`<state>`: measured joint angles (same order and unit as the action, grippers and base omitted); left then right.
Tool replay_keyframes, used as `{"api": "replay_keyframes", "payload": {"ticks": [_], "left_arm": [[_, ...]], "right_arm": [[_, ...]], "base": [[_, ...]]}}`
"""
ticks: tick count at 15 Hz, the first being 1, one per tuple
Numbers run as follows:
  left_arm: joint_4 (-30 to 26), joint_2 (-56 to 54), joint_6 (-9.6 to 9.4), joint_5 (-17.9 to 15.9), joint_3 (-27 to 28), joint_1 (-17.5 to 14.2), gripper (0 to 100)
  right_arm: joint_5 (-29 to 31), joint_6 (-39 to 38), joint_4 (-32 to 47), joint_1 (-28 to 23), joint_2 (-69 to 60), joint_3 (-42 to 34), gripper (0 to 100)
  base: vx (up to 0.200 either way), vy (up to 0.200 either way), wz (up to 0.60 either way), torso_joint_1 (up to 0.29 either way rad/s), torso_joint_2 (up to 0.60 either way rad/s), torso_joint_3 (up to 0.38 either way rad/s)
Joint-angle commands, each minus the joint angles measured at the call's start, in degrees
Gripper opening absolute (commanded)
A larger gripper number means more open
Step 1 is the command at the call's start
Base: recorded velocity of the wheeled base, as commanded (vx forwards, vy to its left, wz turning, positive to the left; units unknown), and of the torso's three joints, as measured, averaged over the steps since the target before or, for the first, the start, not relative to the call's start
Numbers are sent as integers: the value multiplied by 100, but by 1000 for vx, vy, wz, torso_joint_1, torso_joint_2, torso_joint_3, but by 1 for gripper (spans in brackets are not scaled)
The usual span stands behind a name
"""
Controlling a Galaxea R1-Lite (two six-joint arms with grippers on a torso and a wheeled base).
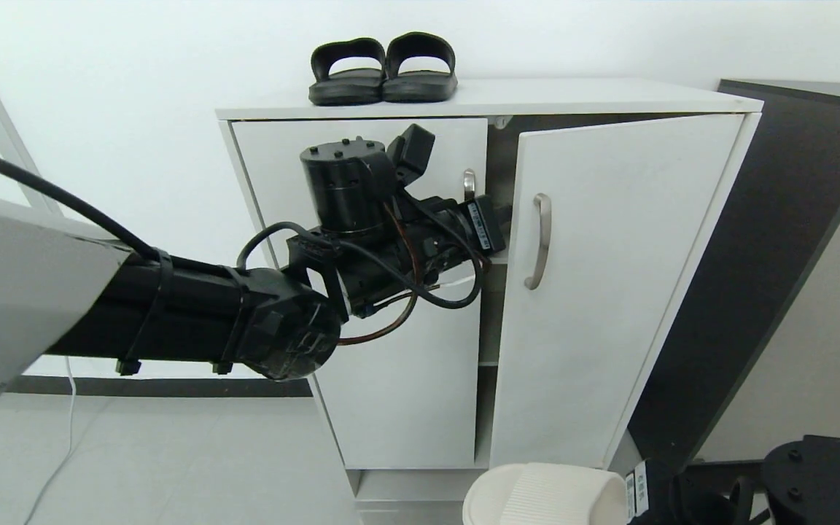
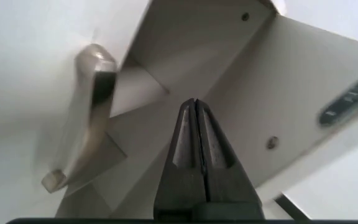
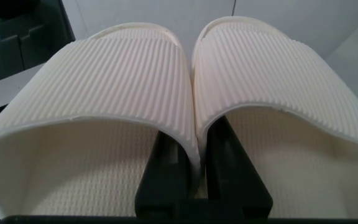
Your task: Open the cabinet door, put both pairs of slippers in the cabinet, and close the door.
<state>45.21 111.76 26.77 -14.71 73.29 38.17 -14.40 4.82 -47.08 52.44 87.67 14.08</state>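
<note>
- left arm (image 1: 194,321) stretches across from the left, in front of the white cabinet (image 1: 609,95)
- cabinet stands on a grey floor (image 1: 172,452) against a white wall
- left door (image 1: 391,408) sits behind the arm's wrist; its metal handle (image 1: 469,182) is near the door's inner edge, just above the wrist
- left claw (image 2: 195,102) is pressed together with nothing between the fingers; it sits at the inner edge of the left door, just beside the handle, tip pointing into the gap between the doors
- left wrist view: cabinet's inside walls and a shelf edge lie past the claw tip
- black slippers (image 1: 383,69), one pair side by side, sit on top of the cabinet above the left door, heels facing the robot
- dark gap (image 1: 496,146) runs top to bottom between the two doors, with a shelf visible inside
- right door (image 1: 609,292) is ajar, its handle side swung out a little; its curved handle (image 1: 539,240) is near its inner edge
- white slippers (image 1: 544,496), ribbed, are low in front of the cabinet, below the right door, off the floor
- right claw (image 3: 197,155) pinches the white slippers: one finger inside each slipper, the two inner side walls clamped together between them
- dark panel (image 1: 777,255) stands just beside the cabinet's right side
</note>
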Motion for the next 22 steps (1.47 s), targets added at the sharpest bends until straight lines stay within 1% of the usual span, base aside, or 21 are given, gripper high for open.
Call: {"api": "replay_keyframes", "payload": {"ticks": [1, 3, 4, 5, 6, 7, 9, 11, 12, 13, 14, 15, 16, 17, 18, 19, 20, 21, 22], "left_arm": [[163, -67, -32, -5, -307, 59, 0], [497, -137, -49, -5, -667, 490, 0], [673, -190, -111, 21, -825, 850, 0], [831, -199, -225, 118, -860, 1035, 0], [893, -199, -242, 206, -816, 1052, 0], [901, -190, -234, 232, -807, 1008, 0], [928, -199, -225, 250, -895, 692, 0], [963, -375, -216, 250, -939, 340, 0], [857, -638, -216, 294, -983, 103, 0], [585, -963, -225, 443, -1062, -73, 0], [75, -1508, -242, 645, -1194, -310, 0], [-338, -2018, -251, 733, -1335, -433, 0], [-786, -2554, -269, 759, -1475, -574, 0], [-1340, -3082, -322, 909, -1599, -679, 0], [-1990, -3644, -427, 1269, -1783, -723, 0], [-2465, -4180, -550, 1691, -2029, -758, 0], [-2676, -4567, -603, 1911, -2249, -758, 0], [-2975, -5332, -717, 2236, -2653, -758, 0], [-3238, -5806, -867, 2561, -2899, -873, 0]], "right_arm": [[-19, -7, -3, 91, 57, -63, 0], [-142, 2, -21, 222, 57, -160, 0], [-186, 55, -47, 258, 48, -195, 0], [-186, 160, -73, 258, 48, -230, 0], [-177, 186, -91, 258, 48, -239, 0], [-177, 186, -108, 258, 48, -239, 0], [-160, 186, -179, 249, 74, -230, 0], [-90, 134, -179, 152, 241, -11, 0], [200, 55, -179, -6, 400, 253, 0], [622, -148, -188, -94, 531, 446, 0], [1220, -534, -214, -129, 637, 754, 0], [1695, -745, -205, -173, 654, 983, 0], [2108, -807, -179, -270, 654, 1176, 0], [2459, -816, -170, -366, 681, 1334, 0], [2784, -833, -170, -437, 707, 1475, 0], [3057, -842, -170, -569, 813, 1624, 0], [3171, -851, -170, -674, 900, 1747, 0], [3373, -895, -179, -894, 1094, 1932, 0], [3611, -974, -170, -947, 1191, 2072, 0]], "base": [[-200, 0, 0, -7, -2, 7], [-200, 0, 0, -5, 2, 5], [-200, 0, 0, -2, 2, -2], [0, 0, 0, 0, 0, 0], [0, 0, 0, 0, 0, 0], [0, 0, 0, 0, 0, 0], [0, 0, 0, 0, 0, 0], [0, 0, 0, 0, 0, 0], [0, 0, 0, 0, 0, 0], [0, 0, 0, 0, 0, 0], [0, 0, 0, 0, 0, 0], [0, 0, 0, 0, 0, 0], [0, 0, 0, 0, 0, 0], [0, 0, 0, 0, 0, 0], [0, 0, 0, 0, 0, 0], [0, 0, 0, 0, 0, 0], [0, 0, 0, 0, 0, 0], [0, 0, 0, 0, 0, 0], [0, 0, 0, 0, 0, 0]]}}
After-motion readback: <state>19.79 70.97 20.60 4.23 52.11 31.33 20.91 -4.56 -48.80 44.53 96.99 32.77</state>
